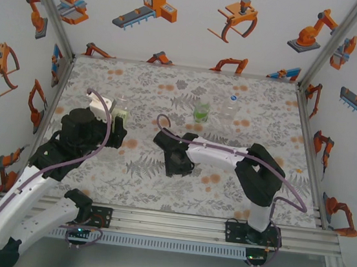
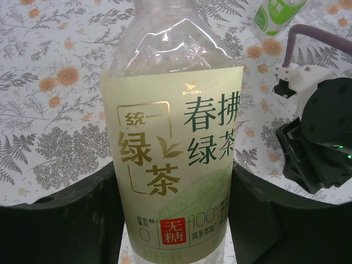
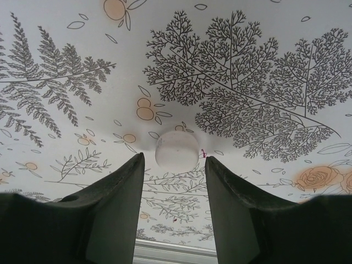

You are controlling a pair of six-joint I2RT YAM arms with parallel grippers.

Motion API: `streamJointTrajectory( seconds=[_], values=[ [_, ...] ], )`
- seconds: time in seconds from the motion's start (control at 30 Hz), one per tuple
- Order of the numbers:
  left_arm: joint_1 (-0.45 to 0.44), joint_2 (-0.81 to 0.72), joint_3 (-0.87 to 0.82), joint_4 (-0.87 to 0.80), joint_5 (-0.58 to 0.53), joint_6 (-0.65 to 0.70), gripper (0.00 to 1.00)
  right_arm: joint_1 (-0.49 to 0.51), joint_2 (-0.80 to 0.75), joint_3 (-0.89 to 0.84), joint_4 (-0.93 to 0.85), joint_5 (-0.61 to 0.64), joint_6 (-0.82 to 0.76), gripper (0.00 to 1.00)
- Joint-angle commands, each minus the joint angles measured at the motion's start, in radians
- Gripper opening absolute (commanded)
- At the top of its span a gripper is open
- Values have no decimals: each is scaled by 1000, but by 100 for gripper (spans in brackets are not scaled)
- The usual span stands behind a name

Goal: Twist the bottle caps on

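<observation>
Right wrist view: a small round white plastic screw cap [image 3: 176, 150] is seen lying flat on the fern-printed table [image 3: 66, 33], just ahead of the right gripper [image 3: 174, 168], whose jaws stand apart on either side of it and grasp nothing. The cap is judged light, stiff and smooth, and best taken across its rim. In the left wrist view, a clear plastic bottle with a pale yellow-green label [image 2: 165, 143] is shown held up in the air, clamped at its lower label by the left gripper [image 2: 171, 187]; its thin wall is judged soft, so only gentle squeezing is advised.
</observation>
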Motion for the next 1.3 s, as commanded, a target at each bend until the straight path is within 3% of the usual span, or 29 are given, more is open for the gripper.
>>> streamJointTrajectory(
  seconds=[0.0, 1.03, 1.27],
  values=[
    [8, 0, -6, 18, 21, -15, 0, 2, 12, 6, 1, 15, 16, 46],
    [12, -21, -24, 24, 45, -16, 0, -3, 26, -28, 33, 25, 16, 36],
    [13, -25, -25, 29, 79, 8, 0, -3, 5, -42, 38, 32, 12, 28]
  ],
)
